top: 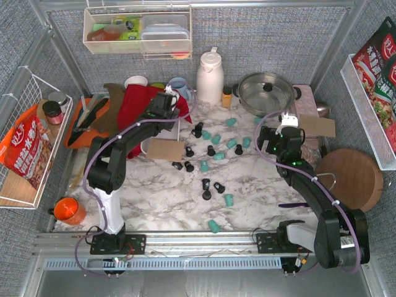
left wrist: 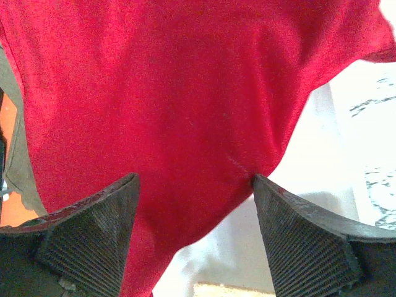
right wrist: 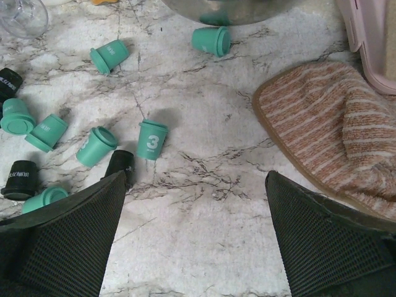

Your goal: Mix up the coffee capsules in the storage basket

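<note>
Bright, even light falls from above in the overhead view, and the coffee capsules (top: 228,199) cast only short, soft shadows on the marble table (top: 154,207). In the left wrist view the red cloth (left wrist: 173,93) looks soft and slightly blurred, and the white surface to its right is washed out by glare. The right wrist view is crisp.

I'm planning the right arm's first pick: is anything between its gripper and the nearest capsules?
Nothing visible. In the right wrist view, only bare table lies between the open right gripper and the teal capsule marked 3. The striped cloth sits off to the right of that path.
</note>
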You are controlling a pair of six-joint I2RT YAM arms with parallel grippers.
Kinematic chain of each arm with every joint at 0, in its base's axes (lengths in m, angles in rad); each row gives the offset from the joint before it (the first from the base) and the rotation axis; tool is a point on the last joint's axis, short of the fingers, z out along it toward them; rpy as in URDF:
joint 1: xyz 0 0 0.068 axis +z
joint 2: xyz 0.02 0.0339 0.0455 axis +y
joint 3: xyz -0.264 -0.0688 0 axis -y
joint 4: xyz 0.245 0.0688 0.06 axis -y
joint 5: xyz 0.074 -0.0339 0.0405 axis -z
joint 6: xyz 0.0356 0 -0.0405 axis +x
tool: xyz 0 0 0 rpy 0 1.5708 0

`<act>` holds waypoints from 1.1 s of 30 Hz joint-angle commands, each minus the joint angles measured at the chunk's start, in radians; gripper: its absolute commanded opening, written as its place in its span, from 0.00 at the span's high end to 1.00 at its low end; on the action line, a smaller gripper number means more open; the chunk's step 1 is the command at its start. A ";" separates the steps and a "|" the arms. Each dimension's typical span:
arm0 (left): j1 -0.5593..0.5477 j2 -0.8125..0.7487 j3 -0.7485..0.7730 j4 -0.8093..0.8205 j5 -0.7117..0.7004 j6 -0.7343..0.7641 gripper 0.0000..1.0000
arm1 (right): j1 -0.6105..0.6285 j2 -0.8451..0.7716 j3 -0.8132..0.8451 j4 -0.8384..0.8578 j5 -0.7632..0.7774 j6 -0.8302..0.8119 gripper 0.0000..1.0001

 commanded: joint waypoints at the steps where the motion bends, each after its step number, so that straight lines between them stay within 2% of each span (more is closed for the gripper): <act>1: 0.003 0.054 0.054 -0.108 -0.037 0.003 0.19 | 0.001 0.003 0.014 0.001 -0.018 0.012 0.01; 4: 0.001 0.078 0.083 -0.120 -0.065 -0.009 0.31 | 0.001 0.006 0.017 -0.003 -0.018 0.011 0.01; 5: 0.002 0.084 0.098 -0.121 -0.090 -0.013 0.40 | 0.001 0.007 0.018 -0.004 -0.018 0.011 0.01; 8: 0.002 0.095 0.131 -0.115 -0.183 -0.023 0.81 | 0.001 0.007 0.019 -0.008 -0.021 0.010 0.01; 10: 0.003 0.090 0.160 -0.124 -0.208 -0.036 0.99 | 0.001 0.008 0.021 -0.008 -0.020 0.009 0.01; 13: 0.003 0.038 0.164 -0.092 -0.240 -0.076 1.00 | 0.002 0.010 0.023 -0.012 -0.020 0.008 0.01; 15: 0.005 -0.057 0.133 -0.016 -0.289 -0.090 1.00 | 0.001 0.013 0.025 -0.015 -0.020 0.009 0.01; 17: 0.011 -0.123 0.096 0.107 -0.408 -0.098 1.00 | 0.001 0.015 0.026 -0.015 -0.021 0.010 0.01; 19: 0.032 -0.170 0.057 0.248 -0.520 -0.045 1.00 | 0.001 0.020 0.029 -0.018 -0.024 0.012 0.01; 21: 0.072 -0.186 0.070 0.310 -0.597 0.002 1.00 | 0.001 0.024 0.033 -0.021 -0.025 0.012 0.01; 27: 0.226 -0.131 0.256 0.237 -0.751 -0.037 1.00 | 0.002 0.035 0.040 -0.030 -0.035 0.017 0.01; 30: 0.271 -0.118 0.327 0.231 -0.761 -0.060 1.00 | 0.001 0.043 0.041 -0.028 -0.044 0.021 0.01; 33: 0.294 -0.091 0.398 0.211 -0.713 -0.071 1.00 | 0.002 0.055 0.047 -0.029 -0.056 0.023 0.01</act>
